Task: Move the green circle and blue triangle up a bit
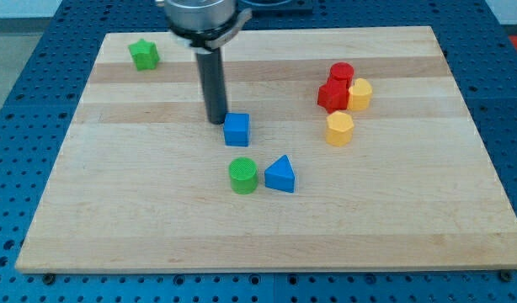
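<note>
The green circle (243, 175) lies on the wooden board a little below the middle. The blue triangle (280, 174) sits right next to it on the view's right, almost touching. My tip (216, 121) rests on the board above and to the left of the green circle. It is just left of a blue cube (237, 129), close to it or touching. The rod rises from the tip toward the view's top.
A green star (144, 54) lies near the board's top left corner. On the right are a red cylinder (341, 73), a red block (333, 95), a yellow block (359, 93) and another yellow block (339, 128), clustered together.
</note>
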`<move>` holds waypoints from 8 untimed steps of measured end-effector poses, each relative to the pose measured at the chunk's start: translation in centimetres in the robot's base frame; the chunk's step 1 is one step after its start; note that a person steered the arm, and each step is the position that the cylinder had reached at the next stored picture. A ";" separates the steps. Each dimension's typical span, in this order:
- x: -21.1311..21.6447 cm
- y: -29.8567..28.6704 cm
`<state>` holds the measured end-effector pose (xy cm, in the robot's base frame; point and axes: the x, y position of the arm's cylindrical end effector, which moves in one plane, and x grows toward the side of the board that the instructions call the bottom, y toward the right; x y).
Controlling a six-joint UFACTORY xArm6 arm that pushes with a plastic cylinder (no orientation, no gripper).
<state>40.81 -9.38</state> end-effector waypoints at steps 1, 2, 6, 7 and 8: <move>2.2 -3.3; 4.1 -6.5; 17.8 7.6; 17.8 9.7; 17.6 9.3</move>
